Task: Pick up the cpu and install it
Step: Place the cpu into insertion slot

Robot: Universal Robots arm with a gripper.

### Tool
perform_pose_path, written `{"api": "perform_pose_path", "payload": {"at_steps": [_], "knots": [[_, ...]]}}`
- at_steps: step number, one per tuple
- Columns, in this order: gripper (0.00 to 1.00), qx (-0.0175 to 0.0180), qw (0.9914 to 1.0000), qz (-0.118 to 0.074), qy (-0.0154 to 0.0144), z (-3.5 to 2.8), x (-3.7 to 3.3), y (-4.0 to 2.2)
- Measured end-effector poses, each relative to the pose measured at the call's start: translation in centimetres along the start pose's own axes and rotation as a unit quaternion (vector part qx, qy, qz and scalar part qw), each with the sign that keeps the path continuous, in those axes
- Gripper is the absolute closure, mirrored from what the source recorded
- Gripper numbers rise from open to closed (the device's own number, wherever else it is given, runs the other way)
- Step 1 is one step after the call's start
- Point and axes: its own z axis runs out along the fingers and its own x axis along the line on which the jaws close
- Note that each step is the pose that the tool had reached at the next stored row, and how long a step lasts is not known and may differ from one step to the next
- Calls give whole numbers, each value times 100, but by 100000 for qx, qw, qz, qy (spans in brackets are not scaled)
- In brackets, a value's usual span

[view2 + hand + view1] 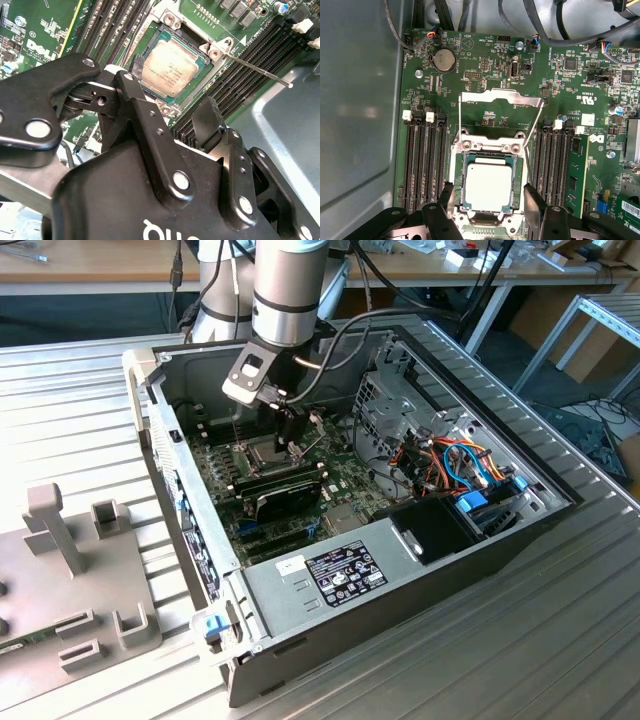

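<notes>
First wrist view looks straight down on the small flat square cpu with its dull silver-grey metal top (487, 187). It lies level in the square socket near the middle of the green motherboard (485, 65), between two banks of long black memory slots (425, 160). The black two-fingered gripper (489, 192) hangs right over it with its fingers (534, 205) spread, one off each opposite edge of the chip and neither touching it (a gap shows on both sides). Nothing is pinched, so I judge the chip already seated and free of the grip. The hinged bright metal socket frame (500, 97) is swung open, clear of the chip. In the second wrist view the thin metal locking lever (255, 70) stands out free over the slots, which is what leaves the socket open from above. In the exterior view the arm reaches down into the open black-and-grey computer case (400, 570) lying on the grey ribbed table (80, 390).
</notes>
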Motion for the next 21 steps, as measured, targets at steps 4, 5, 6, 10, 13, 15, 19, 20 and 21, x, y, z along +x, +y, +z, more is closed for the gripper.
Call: {"api": "perform_pose_path", "payload": {"at_steps": [4,5,6,10,13,15,19,20,21], "knots": [[33,-1,100000,-2,1,1,-1,10],[33,-3,100000,-4,2,1,-1,12],[33,-1,100000,-10,1,1,-1,16],[33,1,100000,5,-4,3,-1,22],[33,-6,100000,-6,7,10,3,23],[33,0,100000,-13,1,10,5,23],[33,-2,100000,-22,-2,10,6,23],[33,0,100000,-23,2,10,6,23],[33,-1,100000,-23,-2,10,6,23]]}}
